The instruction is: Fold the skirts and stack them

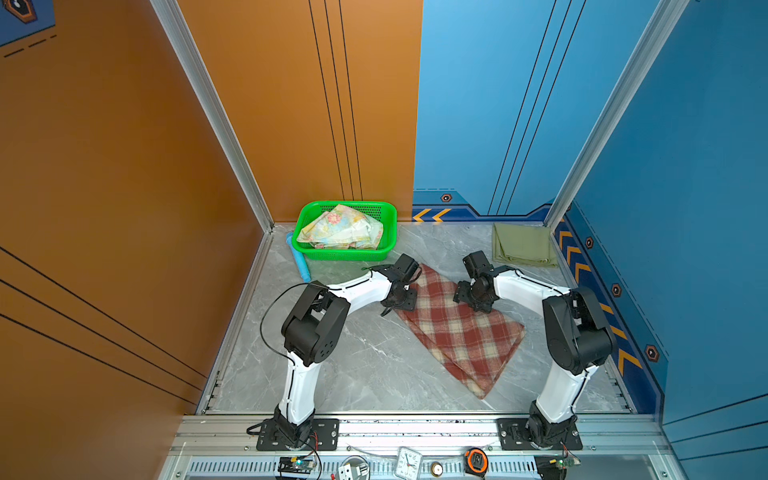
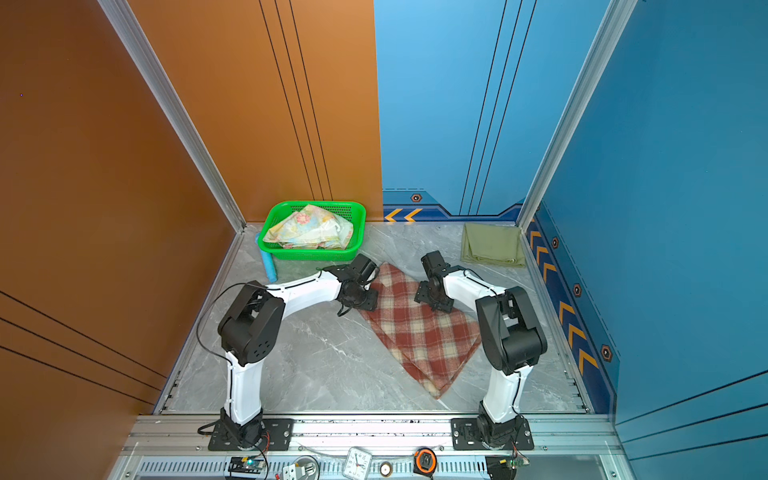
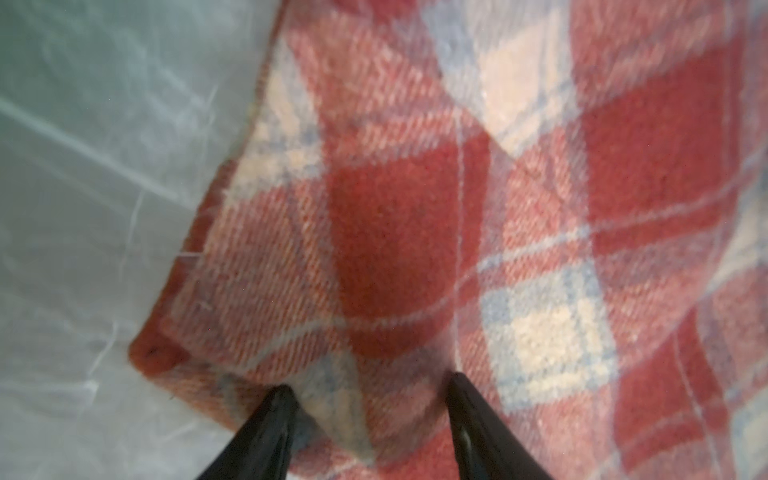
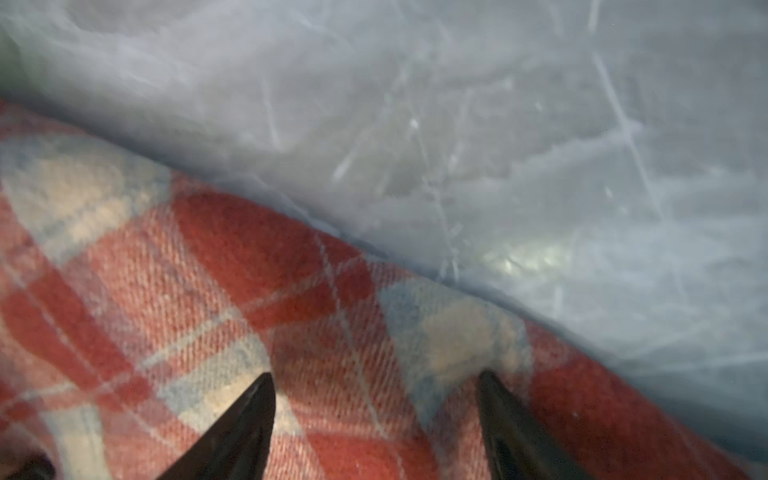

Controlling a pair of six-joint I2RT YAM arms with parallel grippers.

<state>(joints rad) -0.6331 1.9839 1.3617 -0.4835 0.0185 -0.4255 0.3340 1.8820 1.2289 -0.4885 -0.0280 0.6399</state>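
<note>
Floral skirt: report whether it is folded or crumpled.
Crumpled: the floral skirt lies bunched in the green basket, not folded flat.

The plaid skirt point(image 3: 415, 216) is thick woolly cloth. It looks fuzzy and soft, with thin slanted lines in the weave. The flowery skirt point(image 1: 340, 230) is thin, smooth cloth, all crumpled. The green skirt point(image 1: 523, 245) is plain cloth with no shine. The basket point(image 1: 345, 254) is bright green plastic, shiny, with tiny holes in its walls. The table point(image 1: 353, 365) looks like grey stone with white veins, smooth and a bit glossy. The rails point(image 1: 415, 419) at the front are bare silver metal. The arms point(image 1: 299, 386) have smooth white shells and dull black joints. The left gripper point(image 3: 370, 382) has black fingers point(image 3: 257, 440) that shine.
</note>
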